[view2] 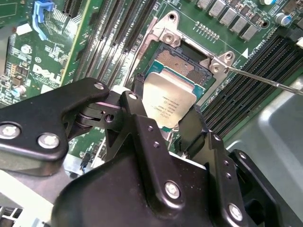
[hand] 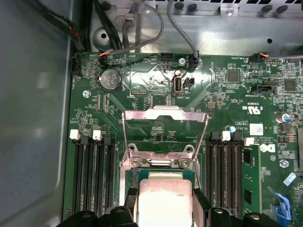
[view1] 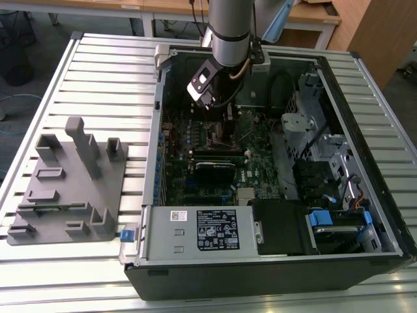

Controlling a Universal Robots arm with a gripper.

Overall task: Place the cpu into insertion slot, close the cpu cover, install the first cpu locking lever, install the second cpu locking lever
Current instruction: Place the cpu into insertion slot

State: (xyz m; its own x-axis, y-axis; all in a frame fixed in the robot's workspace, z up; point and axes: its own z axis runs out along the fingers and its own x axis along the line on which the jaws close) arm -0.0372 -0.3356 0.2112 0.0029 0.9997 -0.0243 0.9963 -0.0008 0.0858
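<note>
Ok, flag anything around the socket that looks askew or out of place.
Nothing looks damaged. The cpu is clamped in the tool and overlaps only part of the insertion slot, so it isn't seated. The cpu cover stands swung open, which fits loading.

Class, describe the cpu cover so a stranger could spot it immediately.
Inside the open black computer case, find the green motherboard. The cpu cover is the thin silver metal frame raised between two banks of long black slots; only it has a large window showing board behind.
</note>
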